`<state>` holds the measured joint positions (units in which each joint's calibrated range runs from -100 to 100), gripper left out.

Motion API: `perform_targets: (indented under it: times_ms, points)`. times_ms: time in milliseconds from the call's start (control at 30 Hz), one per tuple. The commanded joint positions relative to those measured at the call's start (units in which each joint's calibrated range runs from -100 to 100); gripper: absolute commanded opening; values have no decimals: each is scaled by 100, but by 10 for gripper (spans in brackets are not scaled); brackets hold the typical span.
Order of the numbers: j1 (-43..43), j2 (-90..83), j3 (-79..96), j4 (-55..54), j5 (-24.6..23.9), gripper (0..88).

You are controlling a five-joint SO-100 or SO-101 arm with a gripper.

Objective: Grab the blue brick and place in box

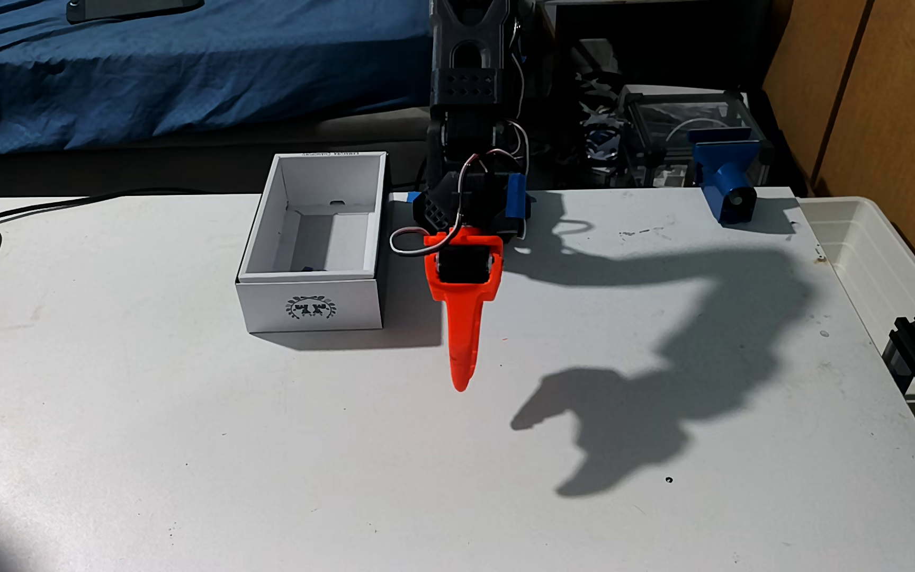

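1. The orange gripper [461, 379] is hanging over the middle of the white table [169, 440], pointing toward the near edge; edge-on, so I cannot tell how the jaws stand, though the shadow [609, 429] is showing two spread prongs.
2. The box [312, 275] is sitting near the far edge, just left of the gripper in the fixed view.
3. A sliver of the blue brick [307, 269] is peeking over the box's near inside wall.

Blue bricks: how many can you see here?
1, and only a sliver: the blue brick peeks over the near wall inside the box, left of the orange gripper. That wall could hide more.
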<state>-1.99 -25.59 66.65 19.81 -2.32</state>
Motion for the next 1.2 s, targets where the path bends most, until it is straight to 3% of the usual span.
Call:
perform_targets:
  times_ms: [0,733,1167]
  points:
    - [-38,-346,123,-89,-3,256]
    - [-150,-3669,2314,6,139,255]
    - [-98,-4413,2314,1634,324,256]
